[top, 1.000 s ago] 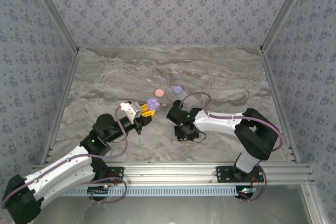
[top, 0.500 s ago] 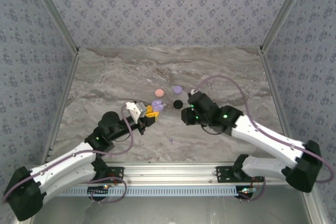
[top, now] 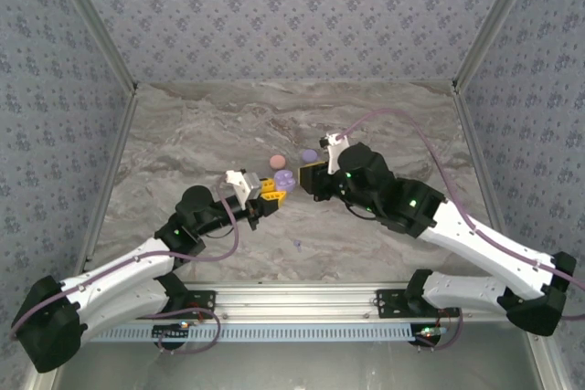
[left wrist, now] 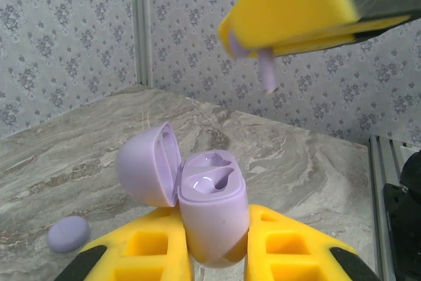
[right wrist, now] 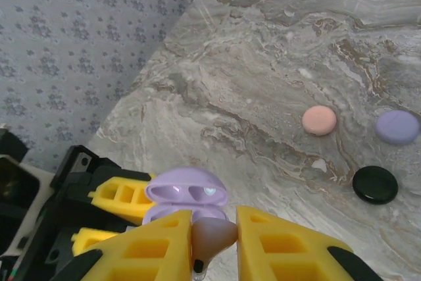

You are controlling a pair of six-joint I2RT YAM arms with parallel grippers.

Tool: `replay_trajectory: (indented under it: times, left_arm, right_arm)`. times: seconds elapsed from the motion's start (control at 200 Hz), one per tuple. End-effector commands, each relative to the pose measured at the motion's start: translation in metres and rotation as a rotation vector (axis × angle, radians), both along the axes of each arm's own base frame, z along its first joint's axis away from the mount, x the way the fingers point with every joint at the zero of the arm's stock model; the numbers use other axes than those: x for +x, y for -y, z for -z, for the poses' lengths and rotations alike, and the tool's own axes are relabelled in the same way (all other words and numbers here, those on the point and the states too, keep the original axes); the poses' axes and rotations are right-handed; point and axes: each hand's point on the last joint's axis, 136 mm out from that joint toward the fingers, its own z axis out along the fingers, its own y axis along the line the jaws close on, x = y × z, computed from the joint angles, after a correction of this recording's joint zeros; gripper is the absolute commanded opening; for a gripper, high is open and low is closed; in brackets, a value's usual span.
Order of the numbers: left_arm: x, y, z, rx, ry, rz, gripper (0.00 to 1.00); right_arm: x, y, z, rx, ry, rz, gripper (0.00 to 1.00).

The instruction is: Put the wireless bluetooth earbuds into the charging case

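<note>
Top view: both arms are extended toward the middle of the worktop [top: 201, 134]; the left claw [top: 267, 193] and right claw [top: 311, 180] are seen facing each other, close together, the left one at 9 o'clock of the right.

Left claw: the yellow fingers [left wrist: 161, 225] are clamped on the lower body of the lavender charging case [left wrist: 212, 212]; the case is held upright, with its lid [left wrist: 148, 162] swung open toward 9 o'clock in the left wrist view; two glossy moulded wells are seen in its top face.

Right claw: it is closed on one lavender earbud [right wrist: 212, 236]; in the left wrist view the stem is seen pointing down from under a yellow finger, at 1 o'clock of the case and apart from it; in the right wrist view the earbud is seen at 6 o'clock of the open case, and contact cannot be judged there.

Worktop beyond, right wrist view: a pink disc [right wrist: 319, 120] is noted lying flat; a lavender disc [right wrist: 396, 126] is placed at 3 o'clock of it; a black disc [right wrist: 375, 184] is placed at 7 o'clock of the lavender one; all three are apart from each other.

Top view: a tiny lavender piece [top: 297, 244] is noted on the worktop at 6 o'clock of the two claws, well apart from them; it is too small to identify.
</note>
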Motion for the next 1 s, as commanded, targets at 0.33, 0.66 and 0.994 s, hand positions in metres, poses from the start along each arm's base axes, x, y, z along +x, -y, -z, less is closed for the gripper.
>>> replay_trajectory:
  times: [0.33,0.66,0.994]
  left_arm:
    - [-0.006,0.004,-0.028,-0.062,0.050,0.036,0.10]
    - [-0.004,0.002,-0.030,-0.066,0.051,0.019,0.10]
    - [-0.002,0.000,-0.030,-0.067,0.051,0.003,0.10]
  right_arm:
    - [0.012,-0.022,-0.004,0.003,0.037,-0.018,0.24]
    - [0.009,-0.026,0.005,0.005,-0.001,-0.034,0.24]
    - [0.003,-0.032,0.015,-0.006,-0.036,-0.062,0.24]
